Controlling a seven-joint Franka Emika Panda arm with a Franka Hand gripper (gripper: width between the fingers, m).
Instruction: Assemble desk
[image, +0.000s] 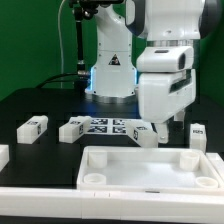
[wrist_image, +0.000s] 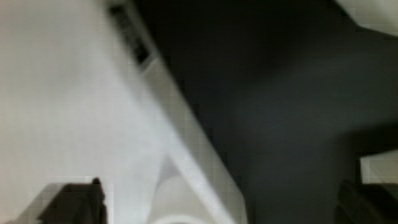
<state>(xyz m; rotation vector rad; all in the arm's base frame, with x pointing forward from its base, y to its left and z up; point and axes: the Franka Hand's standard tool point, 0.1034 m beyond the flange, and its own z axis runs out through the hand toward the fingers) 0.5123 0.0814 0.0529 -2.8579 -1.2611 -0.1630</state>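
Observation:
The white desk tabletop (image: 150, 168), with a raised rim and round corner sockets, lies at the front of the black table. White square legs with marker tags lie behind it: one (image: 33, 126) at the exterior view's left, one (image: 74, 129) beside the marker board, one (image: 197, 133) at the right. My gripper (image: 159, 132) hangs low behind the tabletop's far rim, over bare black table between two white legs. In the blurred wrist view the gripper (wrist_image: 222, 205) has dark fingertips (wrist_image: 71, 203) wide apart, with a slanted white edge (wrist_image: 187, 150) between them, not touching.
The marker board (image: 110, 126) lies flat in front of the robot base (image: 110, 75). Another white piece (image: 3, 155) sits at the exterior view's left edge. A pale block (wrist_image: 377, 167) shows at the wrist view's edge on the dark table.

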